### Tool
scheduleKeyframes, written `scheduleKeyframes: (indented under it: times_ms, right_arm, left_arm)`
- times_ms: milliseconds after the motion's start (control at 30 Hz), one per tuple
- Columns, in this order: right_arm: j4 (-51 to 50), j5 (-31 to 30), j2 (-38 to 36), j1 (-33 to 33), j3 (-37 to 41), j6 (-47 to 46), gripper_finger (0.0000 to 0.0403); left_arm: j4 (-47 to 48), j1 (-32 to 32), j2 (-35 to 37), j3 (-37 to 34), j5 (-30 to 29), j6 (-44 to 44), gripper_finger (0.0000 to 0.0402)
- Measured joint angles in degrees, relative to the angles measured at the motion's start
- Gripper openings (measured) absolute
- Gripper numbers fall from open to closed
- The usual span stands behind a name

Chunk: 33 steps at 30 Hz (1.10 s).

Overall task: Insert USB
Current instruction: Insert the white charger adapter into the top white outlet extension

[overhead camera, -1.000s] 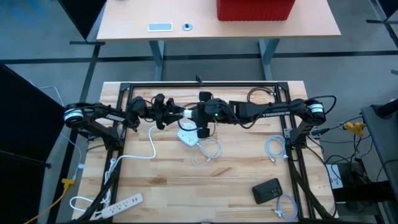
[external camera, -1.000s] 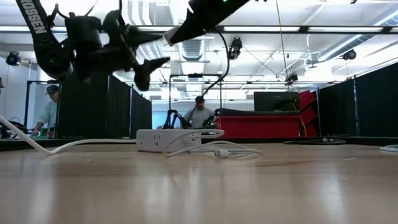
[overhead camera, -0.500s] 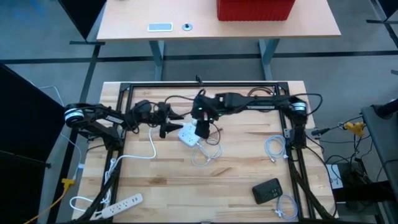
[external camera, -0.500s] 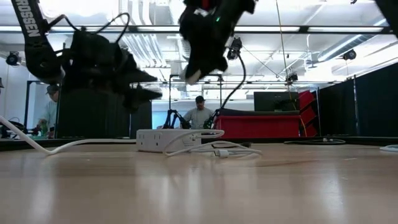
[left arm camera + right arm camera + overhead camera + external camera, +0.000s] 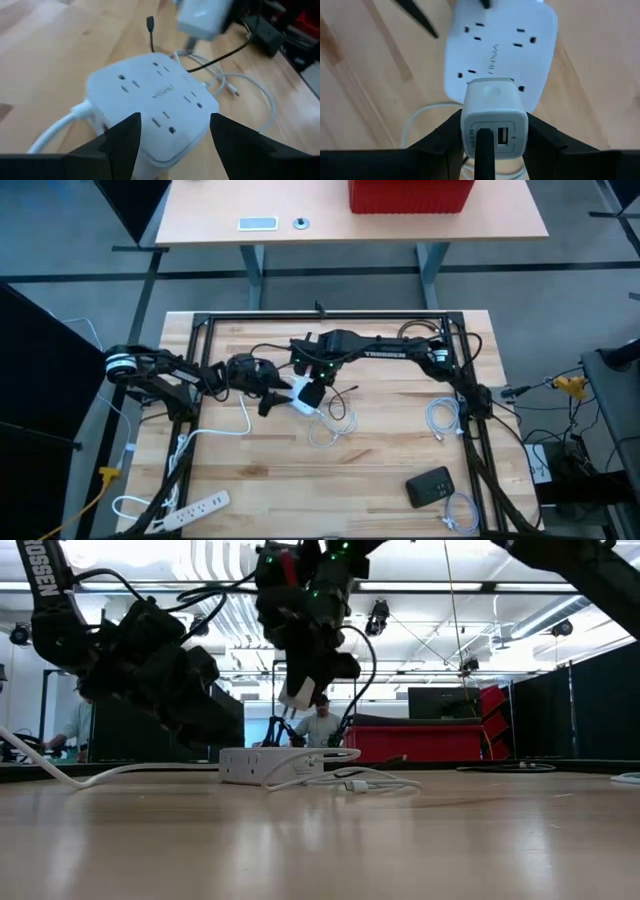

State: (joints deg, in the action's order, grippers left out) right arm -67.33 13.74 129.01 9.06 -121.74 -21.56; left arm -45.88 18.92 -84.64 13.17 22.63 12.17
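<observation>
While the right hand (image 5: 492, 145) is pinching a white cube-shaped USB charger (image 5: 493, 118) just above the white plastic power strip (image 5: 302, 400) at mid-desk, the left hand (image 5: 172, 145) is hovering spread around that strip; next, prongs likely need aligning with an outlet.

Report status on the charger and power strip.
Right hand shut on white USB charger, cable plugged in, above the power strip. Left hand open, straddling the strip. Nothing blocking.
</observation>
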Motion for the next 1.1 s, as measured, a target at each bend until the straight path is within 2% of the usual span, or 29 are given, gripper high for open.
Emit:
scheduleKeyframes:
  times_ms: [233,467,700,967,1100]
  right_arm:
    - [-2.51,0.20,2.38,0.08,-1.28,-4.34,0.0142]
    - [-7.09,-0.26,2.38,0.34,-1.30,-5.78,0.0142]
    - [-12.14,-1.81,2.36,0.31,-1.33,-5.66,0.0142]
    - [-13.28,-1.96,2.31,-0.91,-0.50,-4.64,0.0142]
    - [-13.30,-4.05,1.47,-1.32,-0.50,-5.71,0.0142]
  left_arm:
    - [-1.45,-1.98,-3.57,1.46,-2.69,-1.10,0.0199]
    - [-9.17,-4.07,-11.34,4.68,-2.71,0.47,0.0182]
    - [-10.64,-6.00,-17.63,9.28,-2.43,0.59,0.0165]
    - [-9.78,-6.25,-16.68,8.92,-1.66,0.41,0.0149]
    - [-9.05,-6.25,-15.24,7.66,-1.60,0.38,0.0142]
